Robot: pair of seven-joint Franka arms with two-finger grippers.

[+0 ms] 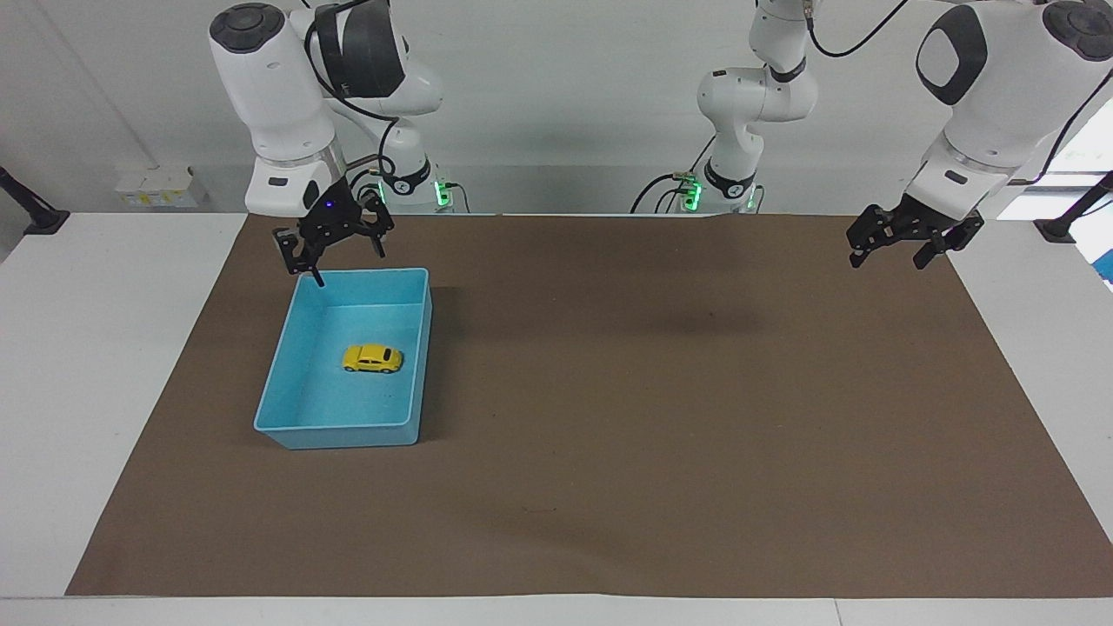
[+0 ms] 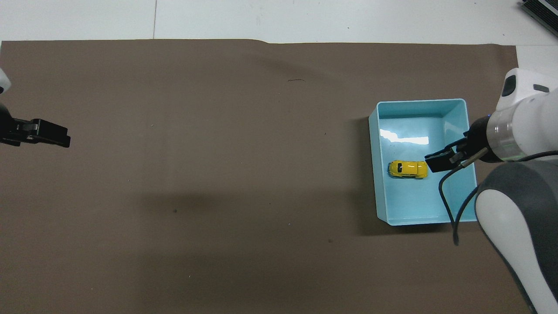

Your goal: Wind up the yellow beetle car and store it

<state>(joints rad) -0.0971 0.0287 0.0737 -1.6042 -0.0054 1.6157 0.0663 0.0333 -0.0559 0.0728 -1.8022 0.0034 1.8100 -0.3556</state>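
Your yellow beetle car [image 1: 372,358] sits stored in the blue bin [image 1: 417,365], so right gripper [image 1: 329,248] hangs empty, fingers apart, over the bin, while left gripper [image 1: 904,242] waits apart too.

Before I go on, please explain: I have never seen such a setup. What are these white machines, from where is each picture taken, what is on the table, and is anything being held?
The white machines are two robot arms fixed at one end of a table; each ends in a black two-finger gripper.

One picture is taken from high across the table, facing the robots. The other looks steeply down from above the robots' own end, so the sides are swapped between them.

A brown mat covers the table. On it, toward the right arm's end, stands a blue bin, and a yellow beetle car lies inside.

Nothing is held. The right gripper is open in the air, over the bin. The left gripper, also open, waits over the mat's other end.
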